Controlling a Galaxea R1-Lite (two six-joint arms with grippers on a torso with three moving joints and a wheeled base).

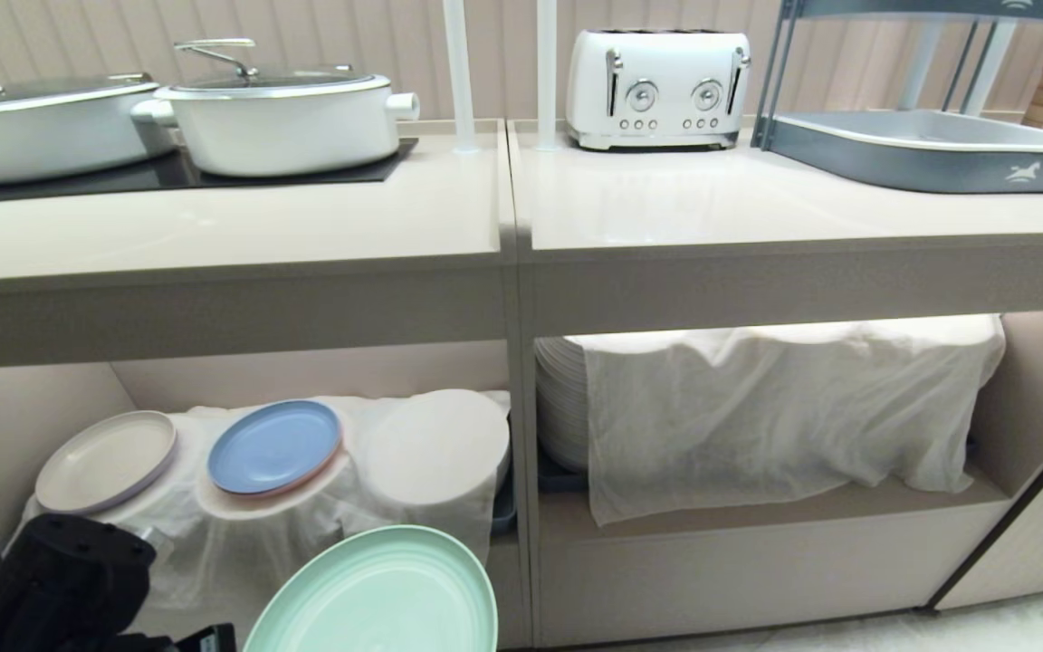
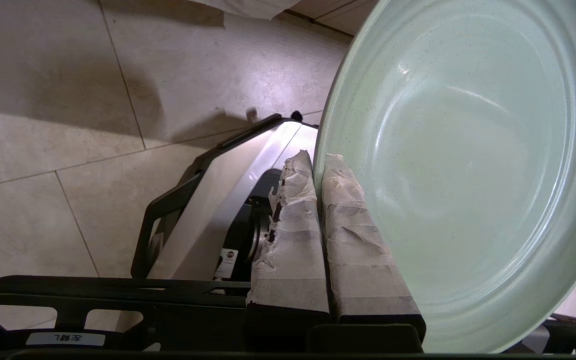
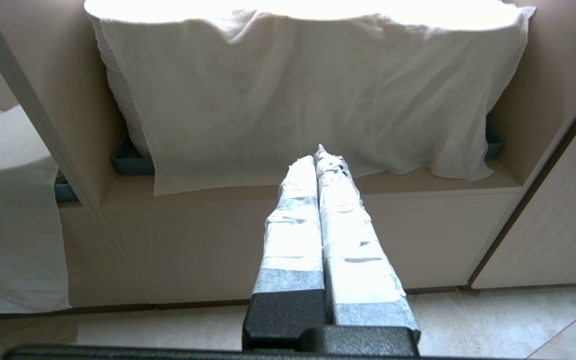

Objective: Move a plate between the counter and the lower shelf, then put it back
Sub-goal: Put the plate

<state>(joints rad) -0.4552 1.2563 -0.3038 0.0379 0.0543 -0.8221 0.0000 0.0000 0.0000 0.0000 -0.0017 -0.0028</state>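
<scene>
My left gripper (image 2: 318, 160) is shut on the rim of the mint-green plate (image 2: 468, 175), one taped finger on each face. The plate (image 1: 377, 593) hangs tilted in the air, low in front of the left bay of the lower shelf (image 1: 757, 507) and well below the counter (image 1: 304, 217). In the head view only the left arm's black body (image 1: 60, 580) shows beside the plate. My right gripper (image 3: 318, 157) is shut on nothing and points at the cloth-draped plate stack (image 3: 308, 90) in the right bay.
A cream plate (image 1: 105, 460) and a blue plate (image 1: 274, 446) rest on cloth-covered stacks in the left bay. Two white pots (image 1: 277, 118), a white toaster (image 1: 657, 86) and a grey-blue tray rack (image 1: 929, 149) stand on the counter. My base (image 2: 218, 210) is below the plate.
</scene>
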